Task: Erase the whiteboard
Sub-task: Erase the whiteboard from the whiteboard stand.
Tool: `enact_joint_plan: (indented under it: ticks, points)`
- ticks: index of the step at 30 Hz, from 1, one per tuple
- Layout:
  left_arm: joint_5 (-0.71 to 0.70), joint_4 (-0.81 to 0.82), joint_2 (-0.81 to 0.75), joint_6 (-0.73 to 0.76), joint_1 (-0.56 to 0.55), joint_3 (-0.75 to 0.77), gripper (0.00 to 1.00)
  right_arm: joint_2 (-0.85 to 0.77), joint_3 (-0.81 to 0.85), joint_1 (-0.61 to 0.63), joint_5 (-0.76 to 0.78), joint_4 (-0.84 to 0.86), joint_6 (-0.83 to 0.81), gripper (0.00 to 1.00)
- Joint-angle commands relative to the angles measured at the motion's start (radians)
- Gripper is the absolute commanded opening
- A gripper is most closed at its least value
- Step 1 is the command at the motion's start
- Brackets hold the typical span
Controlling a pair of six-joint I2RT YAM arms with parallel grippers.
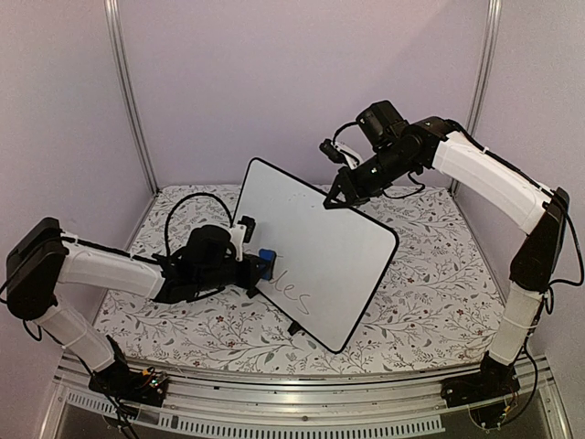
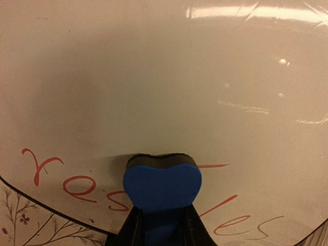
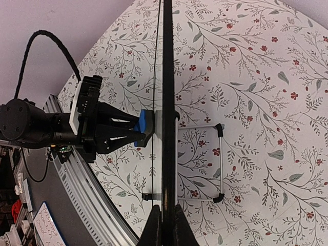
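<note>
The whiteboard point(image 1: 320, 242) stands tilted on the floral table, and handwriting point(image 1: 294, 294) shows on its lower part. My left gripper point(image 1: 257, 267) is shut on a small blue eraser point(image 1: 266, 261), which it presses against the board's left face. In the left wrist view the eraser point(image 2: 161, 185) sits flat on the whiteboard point(image 2: 164, 77), right in the line of reddish writing point(image 2: 77, 187). My right gripper point(image 1: 335, 198) is shut on the board's top edge. The right wrist view shows the whiteboard point(image 3: 167, 77) edge-on between the fingers point(image 3: 154, 230), with the eraser point(image 3: 144, 128) touching its left side.
A wire stand point(image 3: 220, 164) props the board from behind on the flowered tablecloth point(image 1: 430, 274). A black cable point(image 1: 183, 210) loops behind my left arm. Metal frame posts point(image 1: 128, 101) stand at the back corners, and an aluminium rail point(image 1: 302, 384) runs along the near edge.
</note>
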Motion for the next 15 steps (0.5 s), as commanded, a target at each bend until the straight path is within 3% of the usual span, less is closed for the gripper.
enact_joint_plan:
  ticks: [1, 15]
  points:
    - [-0.001, -0.001, -0.006, 0.038, -0.009, 0.069, 0.0, 0.017, -0.014, 0.046, -0.044, -0.056, -0.089, 0.0]
    - [0.027, 0.014, -0.044, -0.001, -0.028, -0.006, 0.0, 0.021, -0.013, 0.046, -0.044, -0.058, -0.087, 0.0]
